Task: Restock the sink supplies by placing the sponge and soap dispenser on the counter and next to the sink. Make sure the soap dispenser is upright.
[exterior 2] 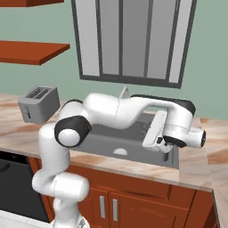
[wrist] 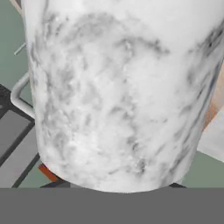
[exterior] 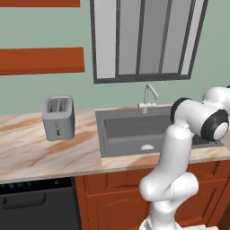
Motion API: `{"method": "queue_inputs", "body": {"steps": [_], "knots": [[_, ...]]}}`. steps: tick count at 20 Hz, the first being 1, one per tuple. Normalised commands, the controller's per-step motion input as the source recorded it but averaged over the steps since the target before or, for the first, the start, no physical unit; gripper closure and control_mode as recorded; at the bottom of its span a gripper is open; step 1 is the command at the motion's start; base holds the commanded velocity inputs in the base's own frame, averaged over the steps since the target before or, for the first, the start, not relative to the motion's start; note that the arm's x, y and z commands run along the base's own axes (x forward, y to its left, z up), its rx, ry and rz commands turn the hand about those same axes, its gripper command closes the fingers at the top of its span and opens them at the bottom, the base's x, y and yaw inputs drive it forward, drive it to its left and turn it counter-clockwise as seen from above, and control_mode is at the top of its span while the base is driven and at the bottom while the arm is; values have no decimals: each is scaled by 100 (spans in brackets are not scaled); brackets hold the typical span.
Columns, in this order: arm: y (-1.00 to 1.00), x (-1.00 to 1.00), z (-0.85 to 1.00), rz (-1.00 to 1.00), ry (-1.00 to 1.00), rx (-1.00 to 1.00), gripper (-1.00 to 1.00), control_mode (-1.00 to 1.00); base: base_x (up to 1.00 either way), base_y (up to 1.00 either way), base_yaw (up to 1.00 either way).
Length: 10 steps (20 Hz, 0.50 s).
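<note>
nearest the base, a dark appliance front (exterior: 38,204) is seen low on the left, beside reddish-brown cabinet doors (exterior 2: 133,207) under the counter (exterior: 49,152). above the cabinets, the white arm is bent across the front of the sink (exterior: 130,130), its hand reaching to the right end of the basin in the right base view, where the gripper (exterior 2: 165,143) is mostly hidden by the wrist. pressed close against the hand camera, a whitish marbled cylinder, taken to be the soap dispenser (wrist: 122,92), is seen with its rounded end just above the finger tips; whether the fingers are clamped on it cannot be told, as the tips are covered. past it, the chrome faucet (wrist: 19,98) and the dark-framed window are glimpsed, rolled sideways.

on the counter to the left of the sink, well apart from it, a grey toaster (exterior: 58,117) is stood upright. at the far edge of the basin the faucet rises, and behind it a dark-framed window (exterior: 143,38) is set in the green wall, with two reddish shelves (exterior: 40,59) to its left.
</note>
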Motion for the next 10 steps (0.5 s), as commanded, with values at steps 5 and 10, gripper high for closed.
{"method": "queue_inputs", "body": {"steps": [5, 10], "knots": [[-70, 11, 24, 1, 0, 31, 100, -100, 0, 0, 0], [-61, 23, 3, 0, 8, 21, 100, -100, 0, 0, 0]]}}
